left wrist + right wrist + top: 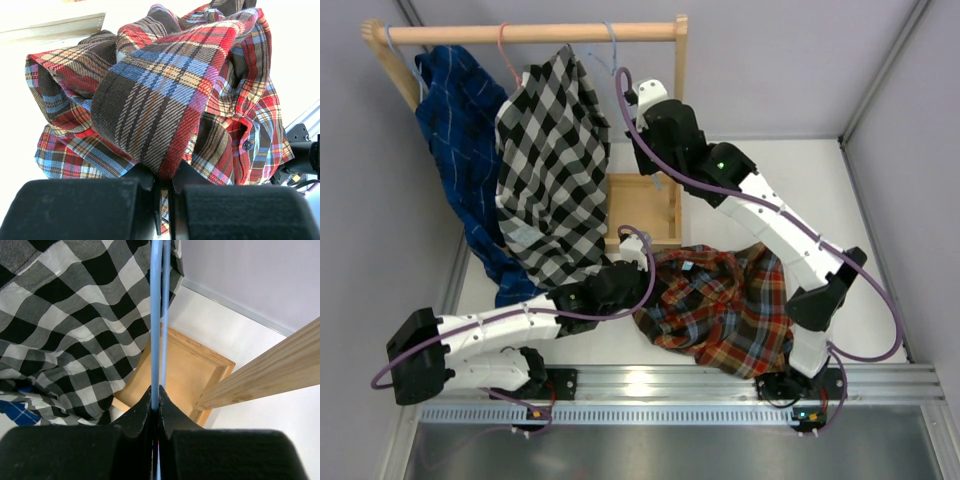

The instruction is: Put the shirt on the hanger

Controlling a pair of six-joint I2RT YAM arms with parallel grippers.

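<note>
The red, orange and navy plaid flannel shirt (725, 305) lies crumpled on the white tabletop (860, 190), close to the near edge, between my two arm bases and nearer the right one. My left gripper (163, 181) has its jaws pinched tight on a thick fold of that shirt at its left edge, and in the left wrist view the cloth bunches up right above the fingers.

The thin light-blue hanger (156, 315) hangs by its slim hook from the round wooden rail (530, 33) at the back. My right gripper (156, 401) is closed on it, with two slim blue wires running up from between the clamped fingertips.

Just left of the hanger on the same rail hangs a black-and-white checked shirt (555, 170), then a dark blue shirt (460, 130) further left. A pink hanger hook (503, 42) shows on the rail between them. Below the right gripper sits a shallow light-wood tray (645, 205), touching the hem of the checked shirt.
</note>
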